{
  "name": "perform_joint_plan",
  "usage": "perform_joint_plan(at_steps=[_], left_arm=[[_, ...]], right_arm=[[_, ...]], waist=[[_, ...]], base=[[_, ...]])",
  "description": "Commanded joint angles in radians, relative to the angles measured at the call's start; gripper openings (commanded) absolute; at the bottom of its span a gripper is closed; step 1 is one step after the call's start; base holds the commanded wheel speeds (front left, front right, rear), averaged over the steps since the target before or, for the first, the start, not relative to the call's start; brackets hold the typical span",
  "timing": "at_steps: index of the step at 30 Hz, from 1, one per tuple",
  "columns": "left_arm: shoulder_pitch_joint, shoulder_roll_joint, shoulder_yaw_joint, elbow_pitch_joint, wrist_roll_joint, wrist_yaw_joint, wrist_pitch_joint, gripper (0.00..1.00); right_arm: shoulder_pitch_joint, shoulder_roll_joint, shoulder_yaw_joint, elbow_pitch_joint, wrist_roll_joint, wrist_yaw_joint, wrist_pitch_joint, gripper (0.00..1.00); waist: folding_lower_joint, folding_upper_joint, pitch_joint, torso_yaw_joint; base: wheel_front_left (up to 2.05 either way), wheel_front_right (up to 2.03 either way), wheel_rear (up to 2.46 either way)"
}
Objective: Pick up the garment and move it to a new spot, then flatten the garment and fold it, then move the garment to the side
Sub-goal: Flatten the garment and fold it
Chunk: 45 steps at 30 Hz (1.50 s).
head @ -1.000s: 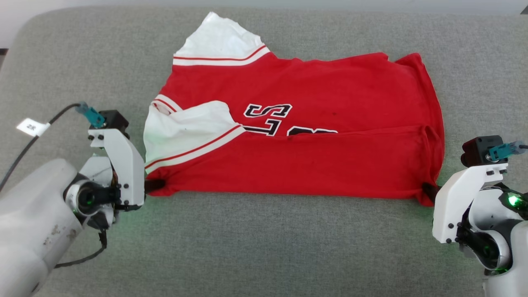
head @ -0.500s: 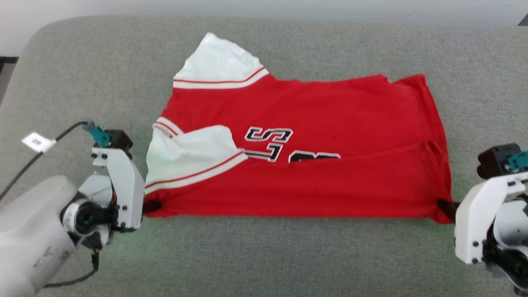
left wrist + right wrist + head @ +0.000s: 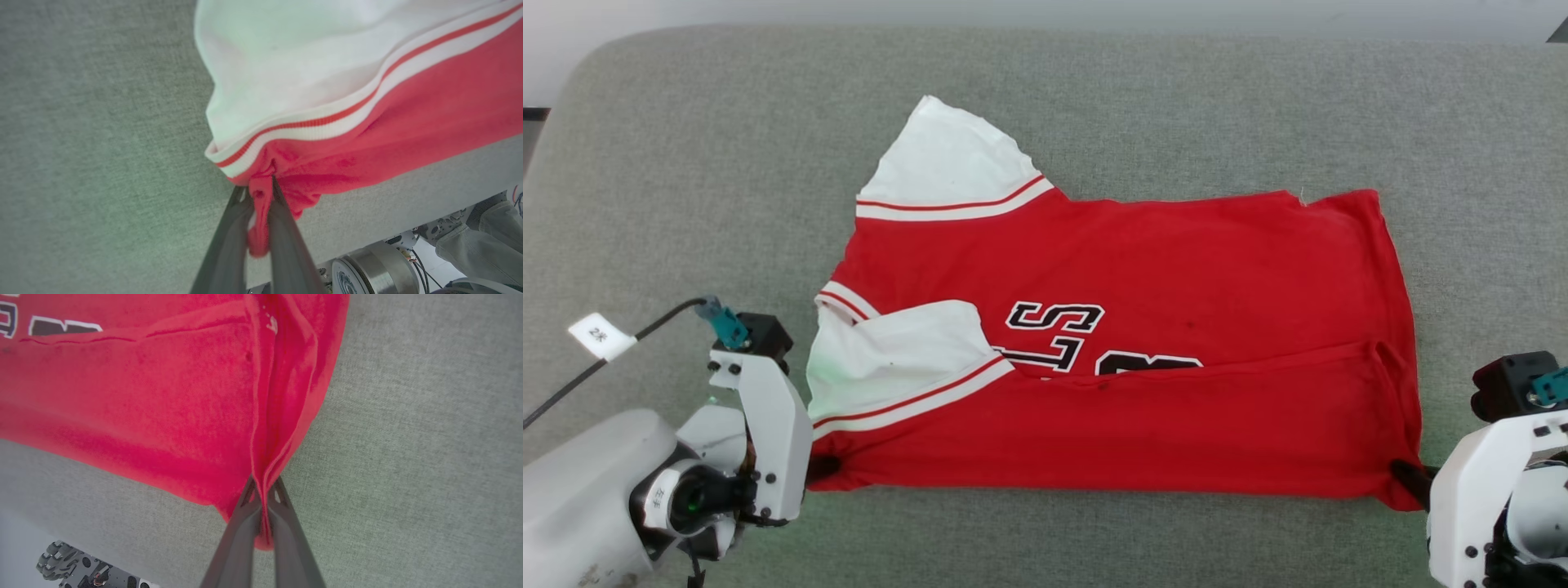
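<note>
garment [image 3: 1143, 269]: soft red knit, white sleeves, near half folded over black lettering, farther from the far edge of the grey woven pad [image 3: 686, 163] than a second ago | left gripper [image 3: 823, 467]: jaws clenched on garment's sleeve-end corner | right gripper [image 3: 1407, 477]: jaws clenched on hem-end corner | right wrist view: ribbed wheel [image 3: 55, 560] past pad edge

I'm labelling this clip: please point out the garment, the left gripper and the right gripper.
garment [image 3: 1176, 261], head view, red cloth above the lettering.
left gripper [image 3: 258, 191], left wrist view, midway between fingertips clamped on the red corner.
right gripper [image 3: 264, 486], right wrist view, midway between fingertips clamped on the red edge.
</note>
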Motion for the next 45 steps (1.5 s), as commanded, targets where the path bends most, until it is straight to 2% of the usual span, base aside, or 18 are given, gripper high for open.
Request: perform_joint_plan(at_steps=[1, 2, 3, 4, 5, 6, 7, 8, 20, 26, 30, 38, 41, 45], left_arm=[[0.028, 0.002, -0.013, -0.004, 0.002, 0.011, 0.000, 0.00], [0.030, 0.001, -0.013, -0.007, 0.005, 0.016, -0.005, 0.28], [0.032, 0.000, -0.013, -0.009, 0.008, 0.019, -0.009, 0.44], [0.034, 0.001, -0.012, -0.009, 0.008, 0.021, -0.012, 0.51], [0.035, 0.002, -0.013, -0.010, 0.009, 0.025, -0.012, 0.67], [0.035, 0.003, -0.013, -0.012, 0.012, 0.029, -0.012, 0.89], [0.032, 0.005, -0.010, -0.014, 0.013, 0.030, -0.016, 1.00], [0.028, 0.009, -0.007, -0.017, 0.015, 0.031, -0.018, 1.00], [-0.055, 0.098, 0.041, -0.119, 0.028, 0.068, 0.008, 1.00], [-0.150, 0.101, 0.093, -0.128, 0.054, 0.063, -0.003, 1.00], [-0.219, 0.067, 0.121, -0.072, 0.087, 0.023, -0.034, 1.00], [-0.329, -0.006, 0.150, 0.131, 0.158, -0.067, -0.117, 1.00], [-0.373, -0.024, 0.157, 0.212, 0.185, -0.102, -0.142, 1.00], [-0.430, -0.048, 0.163, 0.314, 0.206, -0.143, -0.154, 1.00]], right_arm=[[0.004, 0.002, 0.006, 0.011, -0.008, -0.002, -0.010, 0.00], [0.003, 0.003, 0.011, 0.019, -0.013, -0.002, -0.017, 0.00], [-0.002, 0.006, 0.014, 0.026, -0.011, -0.002, -0.024, 0.00], [-0.008, 0.009, 0.018, 0.036, -0.010, -0.002, -0.032, 0.08], [-0.013, 0.007, 0.021, 0.046, -0.009, -0.002, -0.040, 0.26], [-0.017, 0.006, 0.025, 0.055, -0.008, -0.002, -0.047, 0.45], [-0.019, 0.006, 0.030, 0.063, -0.003, -0.002, -0.053, 0.82], [-0.020, 0.005, 0.033, 0.068, -0.001, -0.002, -0.061, 1.00], [-0.053, 0.002, 0.011, 0.047, 0.026, -0.002, -0.147, 1.00], [-0.096, 0.019, 0.012, 0.022, 0.007, -0.002, -0.295, 1.00], [-0.158, 0.032, 0.034, 0.030, -0.014, -0.002, -0.490, 1.00], [-0.260, 0.021, 0.146, 0.110, -0.095, -0.002, -0.888, 1.00], [-0.291, 0.025, 0.174, 0.143, -0.121, -0.002, -1.002, 1.00], [-0.315, 0.045, 0.200, 0.179, -0.145, -0.002, -1.094, 1.00]], waist=[[0.0000, 0.0000, 0.002, -0.003], [0.0000, 0.0000, 0.003, -0.004], [0.0000, 0.0000, 0.003, -0.005], [0.0000, 0.0000, 0.003, -0.006], [0.0000, 0.0000, 0.004, -0.007], [0.0000, 0.0000, 0.004, -0.008], [0.0000, 0.0000, 0.003, -0.008], [0.0000, 0.0000, 0.003, -0.009], [0.0000, 0.0000, -0.020, -0.026], [0.0000, 0.0000, -0.019, -0.057], [0.0000, 0.0000, -0.003, -0.092], [0.0000, 0.0000, 0.045, -0.180], [0.0000, 0.0000, 0.069, -0.213], [0.0000, 0.0000, 0.104, -0.254]], base=[[0.00, 0.00, 0.00], [0.00, 0.00, 0.00], [0.00, 0.00, 0.00], [0.00, 0.00, 0.00], [0.00, 0.00, 0.00], [0.00, 0.00, 0.00], [0.00, 0.00, 0.00], [0.00, 0.00, 0.00], [0.00, 0.00, 0.00], [0.00, 0.00, 0.00], [0.00, 0.00, 0.00], [0.00, 0.00, 0.00], [0.00, 0.00, 0.00], [0.00, 0.00, 0.00]])
